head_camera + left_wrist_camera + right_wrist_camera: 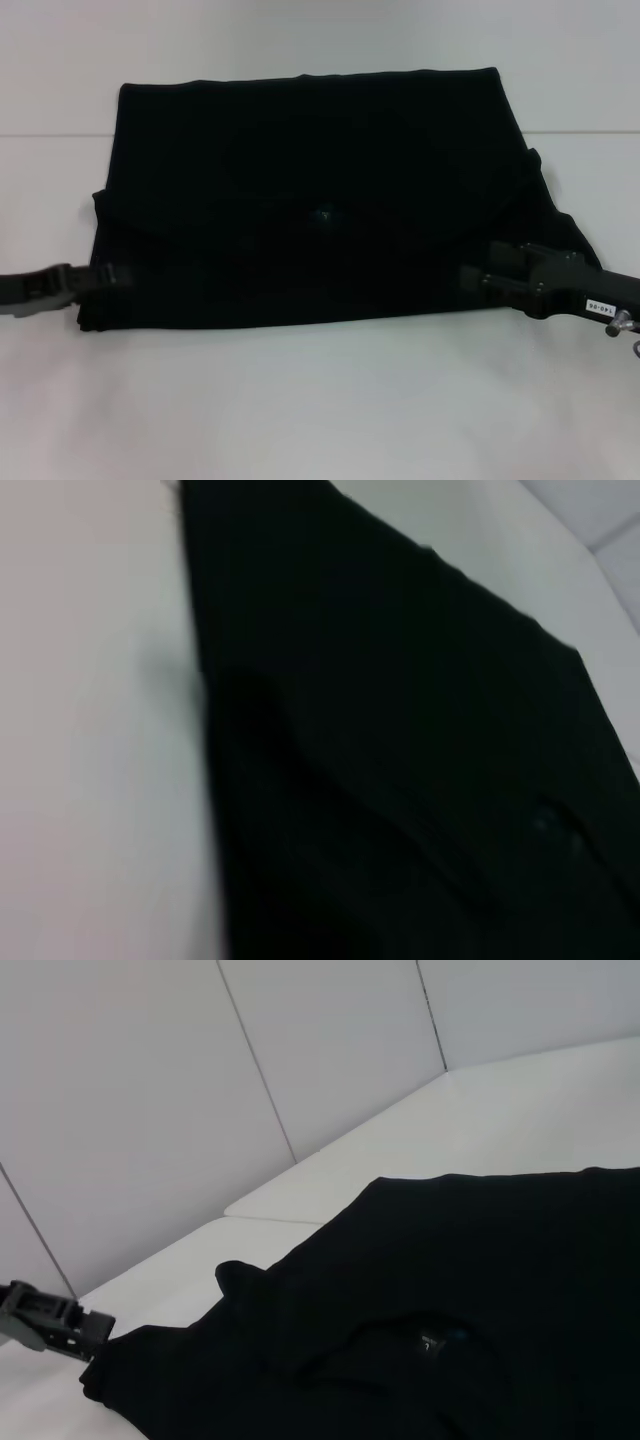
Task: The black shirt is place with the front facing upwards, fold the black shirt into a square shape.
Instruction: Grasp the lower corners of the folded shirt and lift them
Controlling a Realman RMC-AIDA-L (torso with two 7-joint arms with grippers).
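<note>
Large plain black cloth shirt (310,200) lies on the white table (320,400), already folded to a wide block — judged partway; left gripper (100,278) and right gripper (478,278) at its near corners, grip state indiscernible.

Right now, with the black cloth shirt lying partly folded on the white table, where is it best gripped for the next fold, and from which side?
Probably at the two near side corners of the black cloth shirt, each approached from its own outer side, low along the white table. The left gripper and right gripper already sit at those edges, where layers stack.
</note>
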